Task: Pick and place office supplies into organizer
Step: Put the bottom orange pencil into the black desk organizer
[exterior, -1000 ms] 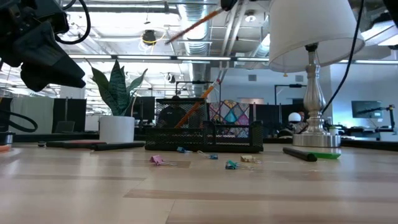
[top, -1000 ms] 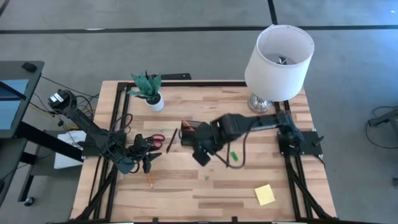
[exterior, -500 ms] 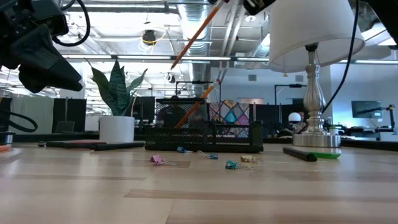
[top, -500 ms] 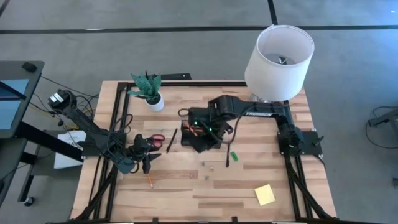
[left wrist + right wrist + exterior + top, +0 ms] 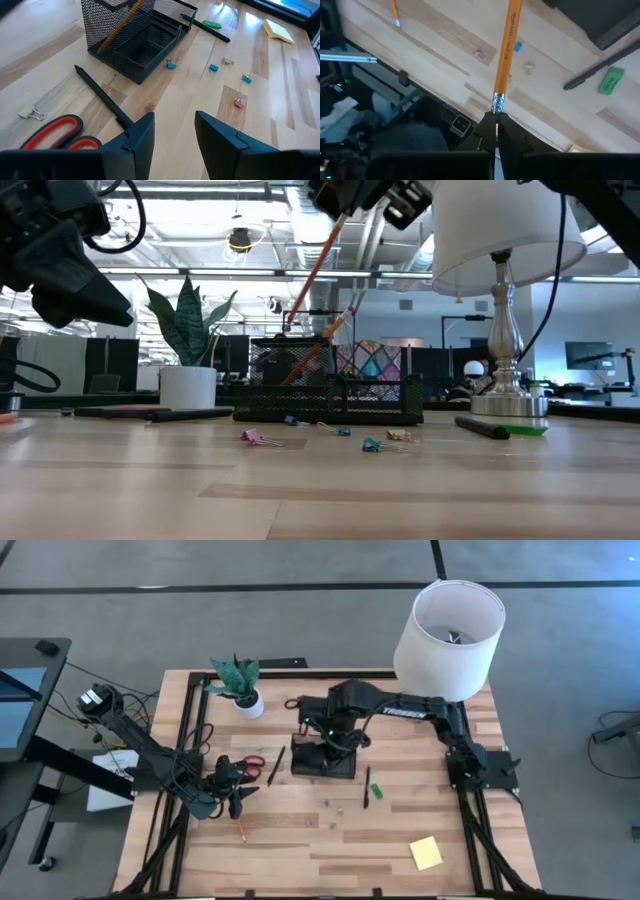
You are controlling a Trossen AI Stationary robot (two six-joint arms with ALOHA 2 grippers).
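Now the right end effector (image 5: pixel 496 131), clenched on a thin orange pencil (image 5: pixel 506 50), holds it steeply above the black mesh organizer (image 5: pixel 322 758), presumably to drop it in.

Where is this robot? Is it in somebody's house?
Probably not a house. It looks like a big open office or lab: bare ceiling pipes, rows of desks with dark monitors behind the wooden table, and a plain grey floor.

Open-plan office: monitors (image 5: pixel 590 356), desks and exposed ceiling ducts (image 5: pixel 190 194) behind the table.
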